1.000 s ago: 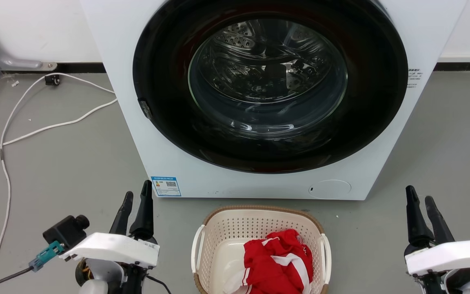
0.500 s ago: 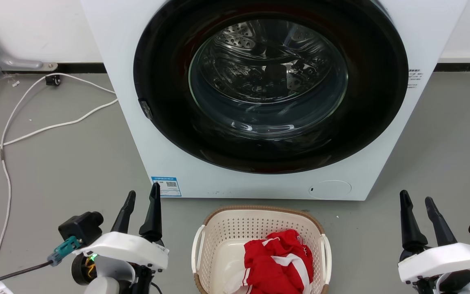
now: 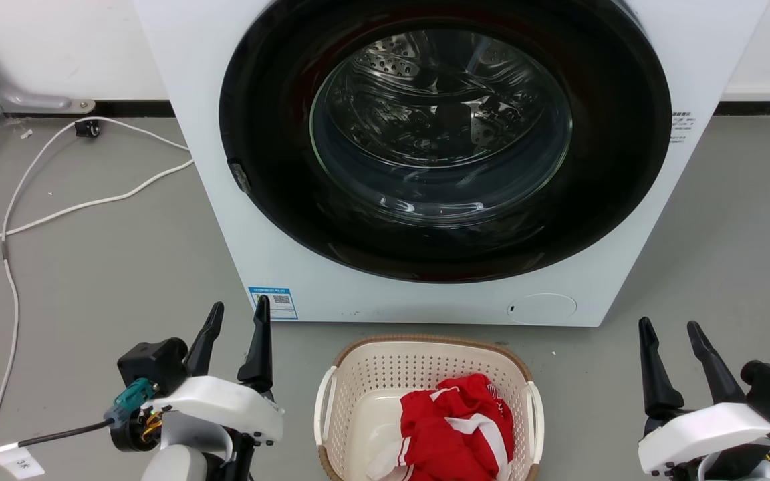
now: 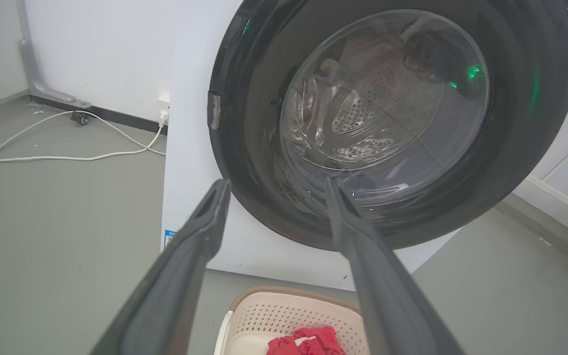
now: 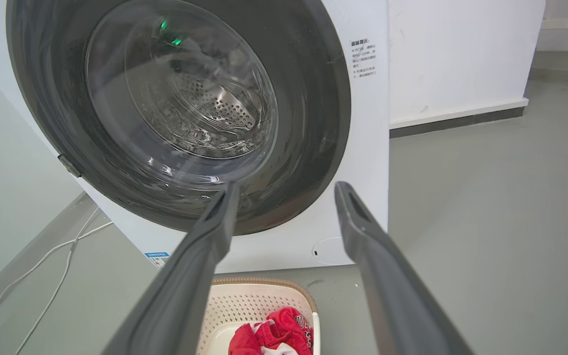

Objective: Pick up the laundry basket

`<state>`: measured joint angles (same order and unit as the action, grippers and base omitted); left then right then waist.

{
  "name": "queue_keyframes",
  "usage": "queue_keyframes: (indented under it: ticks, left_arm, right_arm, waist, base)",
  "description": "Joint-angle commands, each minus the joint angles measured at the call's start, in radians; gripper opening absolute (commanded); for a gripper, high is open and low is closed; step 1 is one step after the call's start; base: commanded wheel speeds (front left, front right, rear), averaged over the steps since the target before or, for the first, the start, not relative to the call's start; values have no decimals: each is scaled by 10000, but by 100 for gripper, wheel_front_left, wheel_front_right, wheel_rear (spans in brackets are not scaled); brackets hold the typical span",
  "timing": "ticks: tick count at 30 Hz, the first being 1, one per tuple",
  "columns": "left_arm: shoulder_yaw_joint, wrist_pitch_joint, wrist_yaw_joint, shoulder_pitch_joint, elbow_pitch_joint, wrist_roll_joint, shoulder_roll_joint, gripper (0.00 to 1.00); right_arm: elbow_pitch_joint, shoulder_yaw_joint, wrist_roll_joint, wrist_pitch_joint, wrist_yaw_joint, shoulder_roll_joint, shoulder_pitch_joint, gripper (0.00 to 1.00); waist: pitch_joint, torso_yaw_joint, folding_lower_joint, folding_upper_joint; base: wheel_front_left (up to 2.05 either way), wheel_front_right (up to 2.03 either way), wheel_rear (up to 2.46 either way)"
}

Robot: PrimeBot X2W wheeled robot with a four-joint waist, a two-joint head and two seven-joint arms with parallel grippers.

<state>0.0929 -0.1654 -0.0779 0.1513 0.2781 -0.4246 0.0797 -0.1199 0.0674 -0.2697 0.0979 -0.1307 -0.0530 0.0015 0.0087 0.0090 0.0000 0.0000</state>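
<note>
washer (image 3: 305, 280) close behind laundry basket (image 3: 371, 374), open floor (image 3: 91, 280) both sides

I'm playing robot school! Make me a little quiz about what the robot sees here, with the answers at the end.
1. True or false: the left gripper and the right gripper both have their fingers open, and neither touches the laundry basket.
2. Pick one. What lies in the basket?
A. a blue towel
B. red clothing
C. nothing at all
3. Fill the gap: the basket stands on the floor, right in front of the big white ____.

Key
1. True
2. B
3. washer
</note>
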Motion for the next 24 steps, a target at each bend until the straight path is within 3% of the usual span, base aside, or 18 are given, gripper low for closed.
queue_keyframes:
  ticks: [1, 24]
  left_arm:
    - [54, -90, 45, 239, -48, 236, 28, 100]
    - [314, -598, 163, 328, 353, 2070, 43, 100]
  right_arm:
    - [153, -37, 255, 82, 0, 15, 24, 100]
    - [434, -243, 2636, 251, 1, 31, 294, 100]
  waist:
    - [0, 0, 0, 0]
    - [14, 8, 0, 0]
  base:
    - [0, 0, 0]
    - [0, 0, 0]
